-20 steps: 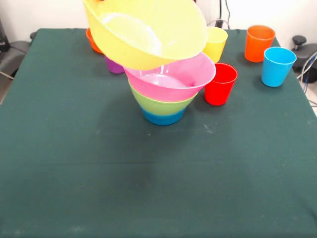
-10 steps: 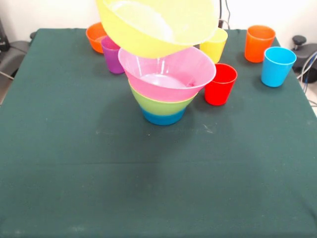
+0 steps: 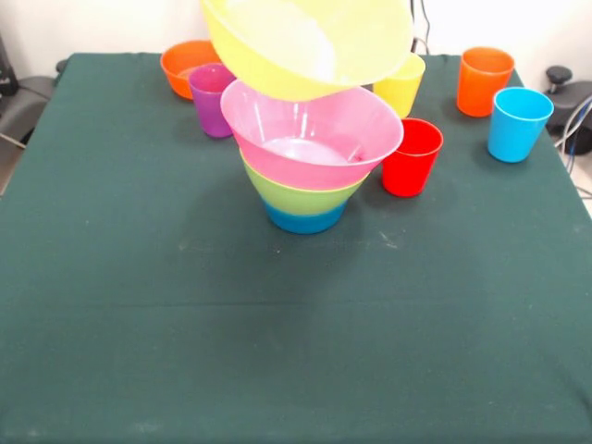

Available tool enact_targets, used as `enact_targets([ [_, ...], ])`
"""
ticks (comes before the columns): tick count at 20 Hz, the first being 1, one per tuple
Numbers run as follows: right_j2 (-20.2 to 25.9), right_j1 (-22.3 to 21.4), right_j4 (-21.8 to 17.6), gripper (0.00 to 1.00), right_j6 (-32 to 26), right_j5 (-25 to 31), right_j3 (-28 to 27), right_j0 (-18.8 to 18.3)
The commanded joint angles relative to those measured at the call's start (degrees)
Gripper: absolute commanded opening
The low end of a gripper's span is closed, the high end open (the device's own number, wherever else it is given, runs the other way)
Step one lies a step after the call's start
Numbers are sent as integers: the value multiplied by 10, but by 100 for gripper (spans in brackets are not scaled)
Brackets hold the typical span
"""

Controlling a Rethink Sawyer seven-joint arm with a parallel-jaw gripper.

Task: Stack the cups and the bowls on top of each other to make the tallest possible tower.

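Big pale yellow bowl [image 3: 310,46] hangs tilted just above the pink bowl [image 3: 314,139], which sits nested on green [image 3: 301,196] and blue [image 3: 305,220] bowls mid-surface [image 3: 139,305]. Gripper isn't visible, so can't tell its state. To seat it well: level the bowl, center it over the pink rim, lower straight w/o nudging the red cup [image 3: 413,157] beside the pink bowl, then release.

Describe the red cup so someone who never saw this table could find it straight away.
Start at the stack of bowls in the middle of the green table: blue at the bottom, then green, then pink. The red cup stands upright just right of it, close to the pink bowl's rim. It is the only red thing there.
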Motion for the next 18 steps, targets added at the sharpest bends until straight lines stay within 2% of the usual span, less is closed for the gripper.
enact_targets([
  [1, -1, 6, 6, 0, 73, -49, 73, 31],
  [12, -3, 29, 9, 0, 75, -82, 72, 37],
  [18, -3, 55, -2, 0, 68, -104, 56, 33],
])
